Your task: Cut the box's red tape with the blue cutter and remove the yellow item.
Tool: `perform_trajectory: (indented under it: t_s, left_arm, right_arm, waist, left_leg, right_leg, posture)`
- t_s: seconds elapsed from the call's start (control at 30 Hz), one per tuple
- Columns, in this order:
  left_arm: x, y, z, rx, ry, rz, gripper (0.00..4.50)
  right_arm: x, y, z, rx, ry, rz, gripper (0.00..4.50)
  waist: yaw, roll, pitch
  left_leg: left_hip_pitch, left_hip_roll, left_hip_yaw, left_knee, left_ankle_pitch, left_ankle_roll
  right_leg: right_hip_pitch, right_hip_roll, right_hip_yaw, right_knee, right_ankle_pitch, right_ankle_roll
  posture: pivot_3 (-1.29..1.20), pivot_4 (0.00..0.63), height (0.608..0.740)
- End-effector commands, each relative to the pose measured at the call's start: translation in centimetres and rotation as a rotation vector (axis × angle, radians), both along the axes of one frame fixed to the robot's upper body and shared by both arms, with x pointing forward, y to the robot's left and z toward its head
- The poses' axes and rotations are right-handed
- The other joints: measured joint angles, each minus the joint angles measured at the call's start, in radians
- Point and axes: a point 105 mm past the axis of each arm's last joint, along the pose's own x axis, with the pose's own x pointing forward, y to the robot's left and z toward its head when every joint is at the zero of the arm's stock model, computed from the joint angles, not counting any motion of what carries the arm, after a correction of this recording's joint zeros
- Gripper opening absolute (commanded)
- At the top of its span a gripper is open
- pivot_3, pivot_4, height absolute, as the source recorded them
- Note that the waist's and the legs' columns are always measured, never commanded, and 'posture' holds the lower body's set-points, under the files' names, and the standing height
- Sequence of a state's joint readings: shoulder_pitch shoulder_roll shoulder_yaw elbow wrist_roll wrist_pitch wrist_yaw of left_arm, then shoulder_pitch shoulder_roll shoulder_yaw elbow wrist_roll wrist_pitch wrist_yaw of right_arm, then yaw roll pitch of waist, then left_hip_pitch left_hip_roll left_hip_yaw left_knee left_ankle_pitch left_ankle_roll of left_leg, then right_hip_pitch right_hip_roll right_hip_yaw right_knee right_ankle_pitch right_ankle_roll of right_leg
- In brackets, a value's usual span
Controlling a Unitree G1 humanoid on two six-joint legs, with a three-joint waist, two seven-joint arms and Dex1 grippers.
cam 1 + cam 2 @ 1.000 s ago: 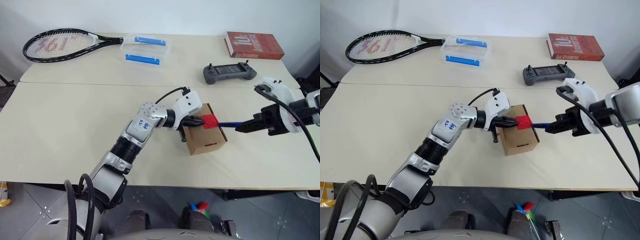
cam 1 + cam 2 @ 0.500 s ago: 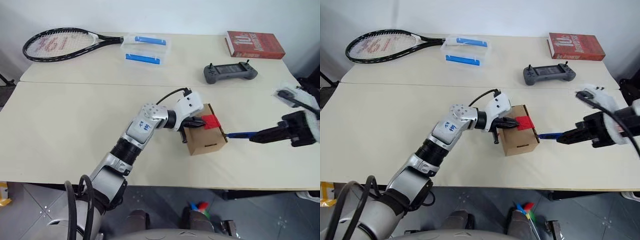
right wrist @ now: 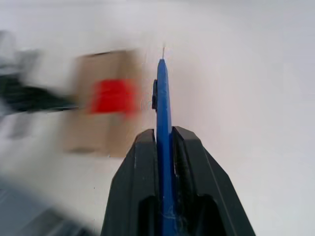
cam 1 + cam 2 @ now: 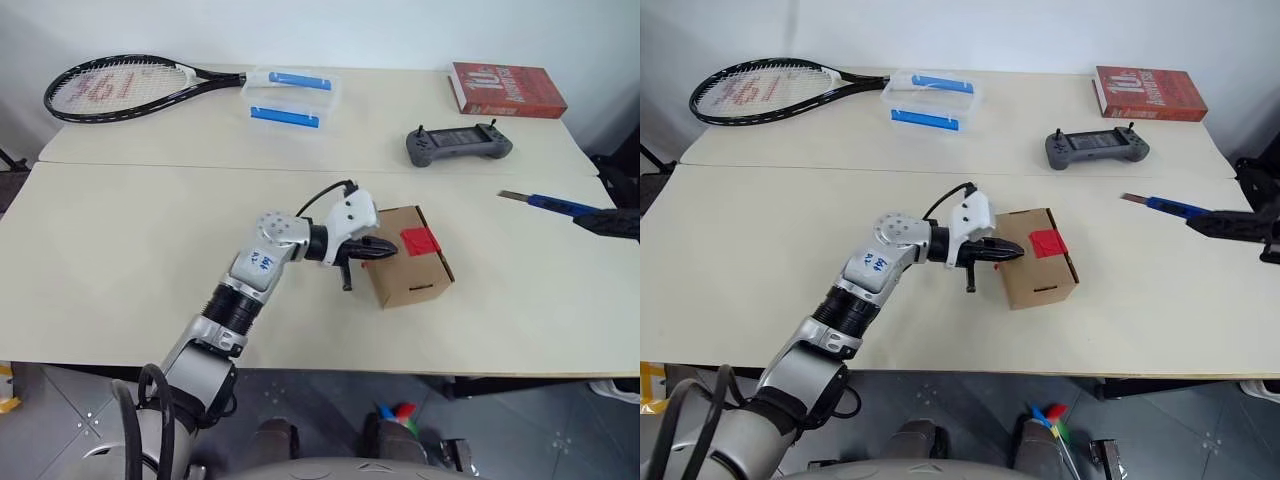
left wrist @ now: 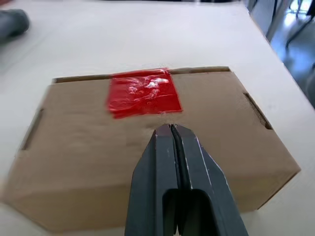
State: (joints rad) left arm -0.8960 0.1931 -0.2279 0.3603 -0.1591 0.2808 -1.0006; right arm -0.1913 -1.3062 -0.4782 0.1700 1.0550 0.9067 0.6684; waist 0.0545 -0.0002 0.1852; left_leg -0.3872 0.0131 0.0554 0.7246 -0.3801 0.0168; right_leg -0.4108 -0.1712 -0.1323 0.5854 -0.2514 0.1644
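The brown box stands mid-table with the red tape on its top. My left gripper is shut with nothing in it. Its tips hover at the box's top, just short of the red tape. Whether they touch the cardboard I cannot tell. Far off at the table's right edge, my right gripper is shut on the blue cutter. The blue cutter sticks out between the fingers, blade end forward, well clear of the box. The yellow item is on the floor at the far left.
A tennis racket and a clear container with blue strips lie at the back left. A grey handheld controller and a red book lie at the back right. Open tabletop surrounds the box.
My right gripper has swung far to the right with the blue cutter, away from the box. My left gripper has drawn back a little to the left from the red tape.
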Motion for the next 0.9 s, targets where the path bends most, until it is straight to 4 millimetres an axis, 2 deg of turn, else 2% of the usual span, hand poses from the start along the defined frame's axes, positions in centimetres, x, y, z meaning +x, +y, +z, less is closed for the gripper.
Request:
perform_trajectory:
  t_s: [0.03,0.13,0.23,0.37,0.4,0.47,0.53,0.63,0.73,0.83,0.9]
  left_arm:
    - [-0.8,1.8,3.7,-0.121,-0.068,-0.055,0.00]
    - [-0.7,4.2,3.5,-0.100,-0.060,-0.026,0.00]
    - [-0.4,7.4,2.6,-0.052,-0.050,0.048,0.00]
    - [-0.7,11.6,1.6,-0.014,-0.020,0.147,0.00]
    - [-0.9,12.2,1.2,-0.008,-0.011,0.161,0.00]
    - [-1.5,13.3,0.2,0.010,0.012,0.186,0.00]
    - [-2.2,13.8,-0.9,0.027,0.034,0.198,0.00]
    - [-2.9,14.0,-1.7,0.036,0.056,0.220,0.00]
    - [-2.9,14.0,-2.7,0.065,0.063,0.260,0.00]
    - [-2.8,13.0,-3.0,0.056,0.085,0.256,0.00]
    - [-2.4,11.0,-3.3,0.036,0.120,0.261,0.00]
  right_arm:
    - [1.0,-3.6,-3.9,-0.367,-0.099,-0.079,0.14]
    - [2.0,-4.2,-6.9,-0.426,-0.180,-0.088,0.14]
    - [2.8,-4.2,-7.4,-0.350,-0.319,-0.130,0.14]
    - [2.6,-3.1,-8.7,-0.202,-0.277,-0.053,0.14]
    - [2.4,-2.9,-8.7,-0.202,-0.276,-0.038,0.88]
    - [1.9,-2.4,-8.7,-0.214,-0.264,0.016,1.43]
    - [1.1,-1.8,-8.4,-0.230,-0.241,0.088,2.07]
    - [0.1,-1.1,-6.7,-0.251,-0.259,0.169,3.04]
    - [-0.8,1.2,-3.6,-0.244,-0.304,0.311,3.99]
    - [-1.0,4.2,-2.7,-0.205,-0.285,0.435,3.99]
    - [0.5,6.7,-4.3,-0.274,-0.261,0.489,3.36]
  waist:
    - [-0.003,0.005,0.000]
    - [-0.025,0.011,-0.001]
    - [-0.047,0.012,-0.001]
    - [-0.059,0.014,0.001]
    - [-0.058,0.014,0.001]
    - [-0.054,0.014,0.001]
    - [-0.041,0.014,0.001]
    - [-0.029,0.014,0.001]
    - [-0.028,0.015,0.001]
    - [-0.030,0.014,0.001]
    - [-0.032,0.013,0.000]
  left_leg:
    - [0.000,-0.001,0.001,-0.001,0.000,0.000]
    - [0.001,0.000,0.003,-0.003,0.001,0.000]
    - [0.003,0.000,0.004,-0.005,0.002,0.000]
    - [0.006,0.001,0.005,-0.007,0.002,-0.001]
    - [0.006,0.001,0.006,-0.007,0.002,-0.001]
    - [0.007,0.001,0.006,-0.007,0.002,-0.001]
    - [0.009,0.001,0.006,-0.007,0.002,-0.001]
    - [0.011,0.000,0.006,-0.007,0.002,-0.001]
    - [0.011,0.000,0.007,-0.006,0.002,-0.001]
    - [0.016,0.001,0.009,-0.006,0.002,-0.001]
    - [0.019,0.001,0.009,-0.007,0.002,-0.001]
  right_leg:
    - [-0.001,0.000,0.001,0.000,0.000,0.001]
    - [-0.003,0.000,0.002,0.000,0.000,0.001]
    - [-0.002,0.000,0.002,0.000,0.000,0.000]
    - [-0.002,0.000,0.003,0.001,0.000,0.000]
    - [-0.001,0.000,0.003,0.001,0.000,0.000]
    - [0.000,0.000,0.004,0.000,0.000,0.000]
    - [0.003,0.000,0.004,0.000,0.000,0.000]
    - [0.004,0.000,0.006,0.000,0.000,0.000]
    - [0.004,0.000,0.008,0.001,0.001,0.000]
    - [0.006,0.000,0.009,0.002,0.001,-0.001]
    - [0.010,0.001,0.009,0.002,0.001,-0.001]
  posture:
    - [0.00,0.150,0.740]
    - [0.00,0.150,0.740]
    - [0.00,0.150,0.740]
    - [0.00,0.150,0.740]
    - [0.00,0.150,0.740]
    - [0.00,0.150,0.740]
    - [0.00,0.150,0.740]
    - [0.00,0.150,0.740]
    - [0.00,0.150,0.740]
    - [0.00,0.150,0.740]
    - [0.00,0.150,0.740]
